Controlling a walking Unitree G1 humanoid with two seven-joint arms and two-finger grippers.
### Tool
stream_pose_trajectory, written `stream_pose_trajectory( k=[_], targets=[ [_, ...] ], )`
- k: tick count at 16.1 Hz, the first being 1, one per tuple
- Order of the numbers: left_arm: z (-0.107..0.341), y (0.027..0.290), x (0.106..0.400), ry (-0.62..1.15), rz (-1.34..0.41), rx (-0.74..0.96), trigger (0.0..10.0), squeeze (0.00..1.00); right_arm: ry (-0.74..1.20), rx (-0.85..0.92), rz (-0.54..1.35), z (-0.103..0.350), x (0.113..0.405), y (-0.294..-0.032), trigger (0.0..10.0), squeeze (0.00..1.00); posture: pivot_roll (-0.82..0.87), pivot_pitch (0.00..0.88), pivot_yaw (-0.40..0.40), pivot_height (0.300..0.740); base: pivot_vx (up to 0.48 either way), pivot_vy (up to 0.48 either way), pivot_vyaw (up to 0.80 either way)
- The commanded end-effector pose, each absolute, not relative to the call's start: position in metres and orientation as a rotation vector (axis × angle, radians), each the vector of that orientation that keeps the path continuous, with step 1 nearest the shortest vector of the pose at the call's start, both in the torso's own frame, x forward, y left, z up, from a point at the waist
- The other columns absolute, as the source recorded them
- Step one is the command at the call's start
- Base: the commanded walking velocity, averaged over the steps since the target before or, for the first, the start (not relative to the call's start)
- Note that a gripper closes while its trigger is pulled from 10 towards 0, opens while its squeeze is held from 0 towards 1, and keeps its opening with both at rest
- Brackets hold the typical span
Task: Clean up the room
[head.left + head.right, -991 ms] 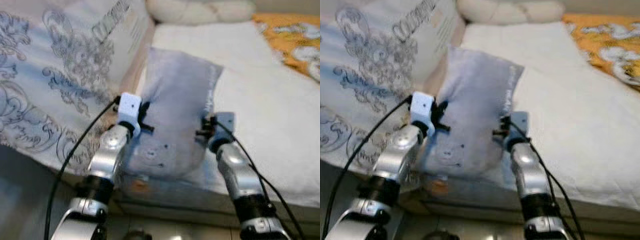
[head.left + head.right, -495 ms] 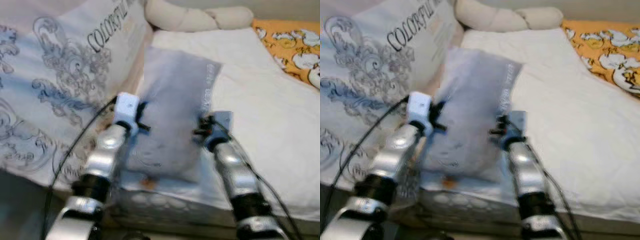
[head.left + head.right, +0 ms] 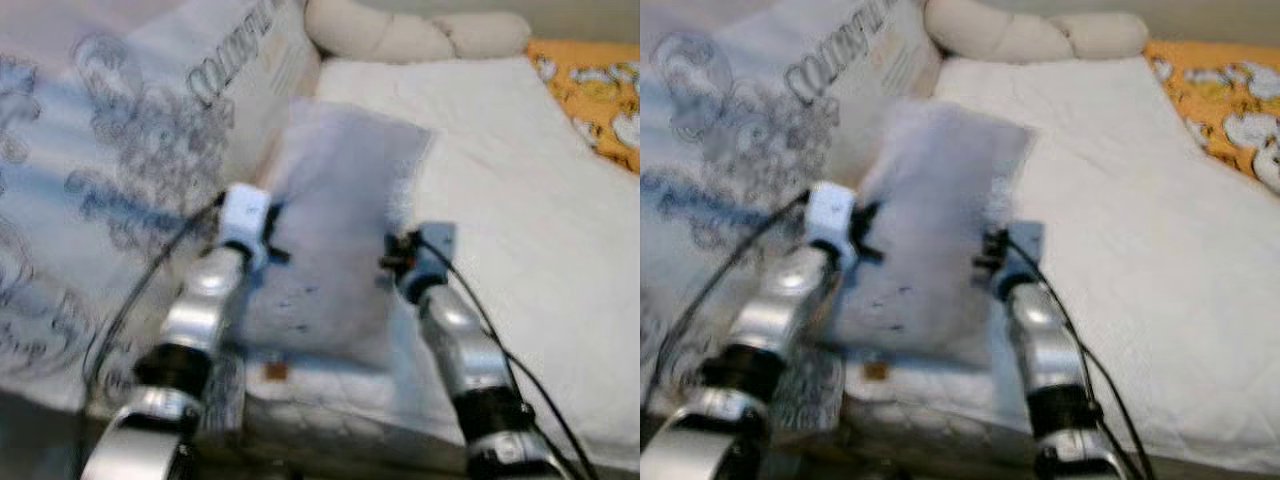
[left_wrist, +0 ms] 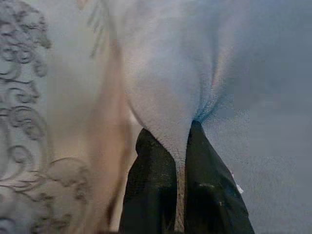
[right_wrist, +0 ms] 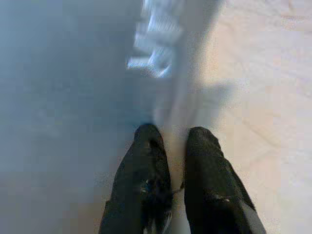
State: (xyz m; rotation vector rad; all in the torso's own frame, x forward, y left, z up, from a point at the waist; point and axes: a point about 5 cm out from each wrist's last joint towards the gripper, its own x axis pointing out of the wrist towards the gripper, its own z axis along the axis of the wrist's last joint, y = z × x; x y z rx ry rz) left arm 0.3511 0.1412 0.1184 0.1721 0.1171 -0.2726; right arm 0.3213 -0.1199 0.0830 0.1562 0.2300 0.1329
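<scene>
Both grippers, left gripper (image 4: 181, 127) and right gripper (image 5: 171, 134), are still pinching the pale-blue pillow (image 3: 335, 240) between their fingers, carrying it farther over the bed (image 3: 520, 200), nearly placed.

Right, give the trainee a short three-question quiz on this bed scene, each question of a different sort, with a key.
1. True or false: both grippers pinch the pale blue pillow.
2. Which side of the pillow does the left gripper hold? A) the robot's left edge B) the top edge C) the robot's right edge
3. Fill in: the pillow is held above the white ____.

Key
1. True; the right gripper pinches its other edge.
2. A
3. mattress
</scene>
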Motion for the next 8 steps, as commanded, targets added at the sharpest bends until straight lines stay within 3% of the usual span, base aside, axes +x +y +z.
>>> stream_pose_trajectory(
  k=[1,6,8],
  targets=[
    [0.138,0.135,0.359,0.032,-0.281,0.195,10.0,0.00,0.228,0.158,0.081,0.083,0.323,-0.136,10.0,1.00,0.10,0.000,0.079,0.740,0.000,0.000,0.00],
    [0.144,0.142,0.382,0.037,-0.299,0.436,10.0,0.00,0.239,0.073,0.061,0.082,0.320,-0.167,10.0,1.00,0.09,0.000,0.084,0.740,0.000,0.000,0.00],
    [0.153,0.143,0.390,0.028,-0.315,0.535,10.0,0.00,0.186,0.035,0.164,0.092,0.317,-0.172,10.0,1.00,0.07,0.000,0.090,0.740,0.000,0.000,0.00]
  ],
)
